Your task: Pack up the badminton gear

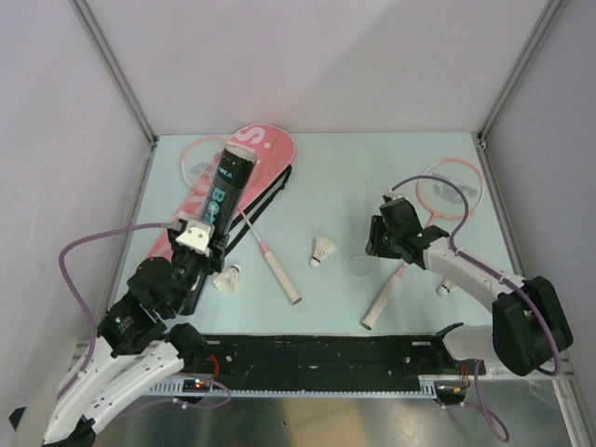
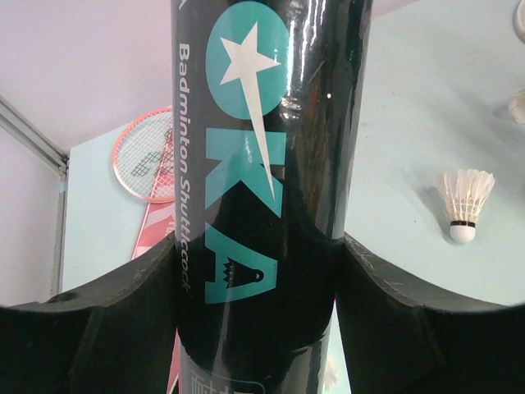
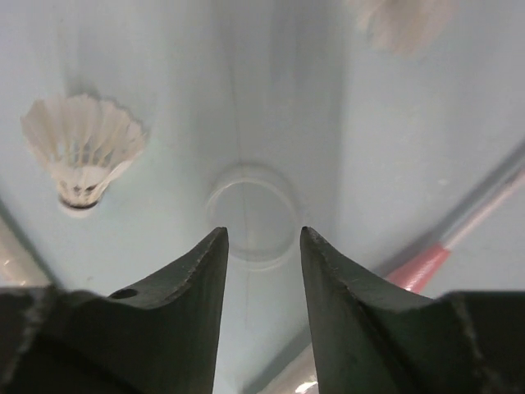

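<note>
The shuttlecock tube point(image 2: 271, 123) is clenched, base hidden, by the left gripper point(image 2: 258, 250); the right gripper point(image 3: 262, 234) is held parted above the pale-blue table point(image 3: 459, 123).

The left arm point(image 1: 112, 372) wears a glossy white plastic shell on its lower link, with blocky black joint housings above and a small white wrist block point(image 1: 196, 236) behind the left pincer point(image 2: 258, 246), whose two fingers point(image 2: 98, 328) are thick matt-black wedges with rough, scuffed edges. The right arm point(image 1: 470, 275) is built alike, a white link between black housings, and the right pincer point(image 3: 262, 238) has the same tapering black fingers point(image 3: 176, 304), one pierced by a small round hole. A thin lilac left cable point(image 1: 121, 229) runs off one arm and a matching lilac right cable point(image 1: 426, 179) off the other.
</note>
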You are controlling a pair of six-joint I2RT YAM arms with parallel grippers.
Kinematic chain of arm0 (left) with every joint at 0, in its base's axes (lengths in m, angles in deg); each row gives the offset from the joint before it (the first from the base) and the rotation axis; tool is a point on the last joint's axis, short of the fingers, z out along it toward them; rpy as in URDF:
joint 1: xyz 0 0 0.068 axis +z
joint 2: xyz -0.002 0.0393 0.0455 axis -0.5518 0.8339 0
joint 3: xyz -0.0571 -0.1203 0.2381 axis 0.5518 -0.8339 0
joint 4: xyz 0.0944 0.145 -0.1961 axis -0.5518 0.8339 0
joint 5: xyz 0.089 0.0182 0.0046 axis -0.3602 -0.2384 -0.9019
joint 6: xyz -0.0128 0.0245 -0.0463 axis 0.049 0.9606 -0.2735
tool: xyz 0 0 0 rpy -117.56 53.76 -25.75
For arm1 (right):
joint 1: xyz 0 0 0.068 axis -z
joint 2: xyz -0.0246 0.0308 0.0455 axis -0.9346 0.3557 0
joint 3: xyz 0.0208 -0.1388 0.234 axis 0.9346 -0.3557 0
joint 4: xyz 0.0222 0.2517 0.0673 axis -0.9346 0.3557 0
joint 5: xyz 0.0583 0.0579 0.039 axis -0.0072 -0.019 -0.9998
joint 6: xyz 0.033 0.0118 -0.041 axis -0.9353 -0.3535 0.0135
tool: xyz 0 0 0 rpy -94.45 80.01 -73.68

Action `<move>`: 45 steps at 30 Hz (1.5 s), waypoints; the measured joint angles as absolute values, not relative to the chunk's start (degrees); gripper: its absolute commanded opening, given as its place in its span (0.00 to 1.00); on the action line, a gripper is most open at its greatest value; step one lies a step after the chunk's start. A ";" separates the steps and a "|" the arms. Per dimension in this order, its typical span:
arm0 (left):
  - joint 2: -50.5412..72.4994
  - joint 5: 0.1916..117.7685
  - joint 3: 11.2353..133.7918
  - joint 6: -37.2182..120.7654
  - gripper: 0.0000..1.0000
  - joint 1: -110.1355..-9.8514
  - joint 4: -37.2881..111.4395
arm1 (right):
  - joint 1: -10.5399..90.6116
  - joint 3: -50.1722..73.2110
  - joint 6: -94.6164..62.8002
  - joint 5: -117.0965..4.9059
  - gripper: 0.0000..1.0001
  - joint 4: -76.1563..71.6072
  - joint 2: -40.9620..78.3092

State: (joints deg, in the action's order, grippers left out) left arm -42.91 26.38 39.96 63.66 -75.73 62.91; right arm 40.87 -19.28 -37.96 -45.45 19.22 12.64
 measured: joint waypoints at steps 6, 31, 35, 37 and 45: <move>-42.91 27.56 39.87 63.29 0.00 -75.73 62.88 | 42.42 -19.17 -30.52 -34.87 0.53 16.20 12.77; -43.19 36.15 39.61 63.48 0.00 -75.73 62.86 | 41.26 -5.57 -9.83 -7.42 0.02 6.74 39.65; -43.21 36.15 39.28 63.96 0.00 -75.73 62.88 | 40.72 -5.46 -9.43 -5.30 0.00 7.61 38.78; -43.46 36.22 38.74 64.64 0.00 -75.73 62.73 | 40.02 -5.46 -9.56 -5.45 0.00 9.47 36.53; -44.66 40.70 35.00 70.13 0.00 -75.73 62.64 | 41.13 -0.19 -14.55 -23.75 0.00 18.65 15.94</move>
State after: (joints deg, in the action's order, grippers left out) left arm -44.66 40.70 35.00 70.13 -75.73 62.64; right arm 41.13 -0.19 -14.55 -23.75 18.65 15.94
